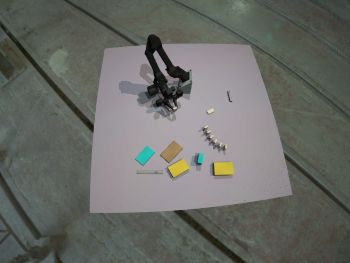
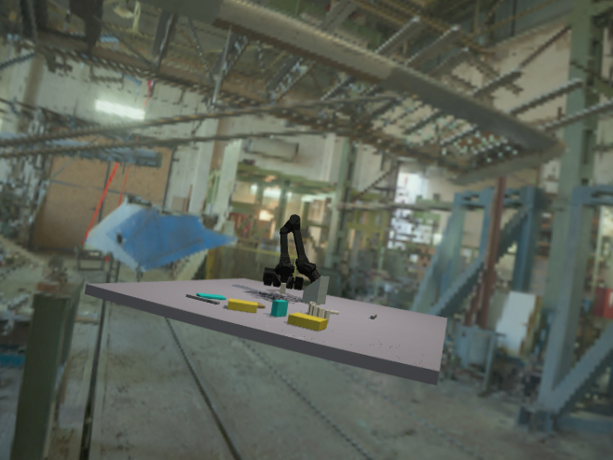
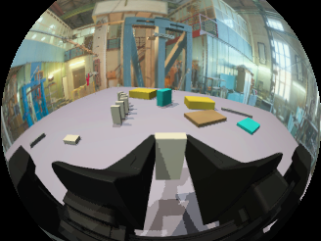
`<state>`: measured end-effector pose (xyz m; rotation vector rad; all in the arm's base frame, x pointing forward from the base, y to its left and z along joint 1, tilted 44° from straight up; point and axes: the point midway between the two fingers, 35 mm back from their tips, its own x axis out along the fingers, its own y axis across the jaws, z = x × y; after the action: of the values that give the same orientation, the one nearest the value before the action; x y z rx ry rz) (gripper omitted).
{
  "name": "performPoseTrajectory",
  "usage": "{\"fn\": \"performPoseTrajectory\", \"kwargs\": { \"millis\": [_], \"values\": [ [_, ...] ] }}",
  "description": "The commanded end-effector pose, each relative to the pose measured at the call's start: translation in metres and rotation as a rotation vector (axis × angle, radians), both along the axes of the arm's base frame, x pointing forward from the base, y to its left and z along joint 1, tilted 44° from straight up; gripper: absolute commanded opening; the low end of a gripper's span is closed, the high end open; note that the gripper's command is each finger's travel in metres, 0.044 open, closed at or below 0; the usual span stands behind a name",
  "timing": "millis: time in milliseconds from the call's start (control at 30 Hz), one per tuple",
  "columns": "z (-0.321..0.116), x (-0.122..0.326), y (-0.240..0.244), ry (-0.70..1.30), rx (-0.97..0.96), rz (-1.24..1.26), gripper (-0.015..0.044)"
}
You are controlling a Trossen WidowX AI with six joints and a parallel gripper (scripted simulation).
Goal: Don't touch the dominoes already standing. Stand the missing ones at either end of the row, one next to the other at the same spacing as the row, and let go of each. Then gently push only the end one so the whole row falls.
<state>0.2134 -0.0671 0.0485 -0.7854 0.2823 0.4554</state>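
Your gripper [image 1: 175, 105] [image 2: 283, 284] [image 3: 170, 139] pinches a domino [image 1: 175, 108] [image 2: 283, 289] [image 3: 170, 156]

Near the standing row [image 1: 211, 137] [image 2: 319, 310] [image 3: 116, 114], you have another domino [image 1: 210, 111] [image 3: 71, 139] lying flat.

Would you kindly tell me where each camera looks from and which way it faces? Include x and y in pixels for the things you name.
Top: high above, looking down on the pink tabletop [image 1: 118, 186]; the whole arm [image 1: 153, 63] shows.
Exterior: off to the side, low, looking across the tabletop [image 2: 375, 341]; the arm [image 2: 283, 245] appears small.
Wrist: on the arm, looking out past the end effector [image 3: 170, 157] across the tabletop; both black fingers show, gripping a domino [image 3: 170, 147].
Top and exterior share the arm and its grey base bracket [image 1: 185, 88] [image 2: 317, 291].
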Motion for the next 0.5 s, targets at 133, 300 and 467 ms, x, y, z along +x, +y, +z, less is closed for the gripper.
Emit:
{"fn": "performPoseTrajectory", "kwargs": {
  "millis": [133, 300, 467],
  "values": [
    [-0.01, -0.001, -0.006, -0.005, 0.008, 0.0, 0.0107],
    [-0.016, -0.002, -0.01, -0.008, 0.011, -0.001, 0.0107],
    [-0.023, -0.003, -0.014, -0.014, 0.01, -0.003, 0.0107]
  ]
}}
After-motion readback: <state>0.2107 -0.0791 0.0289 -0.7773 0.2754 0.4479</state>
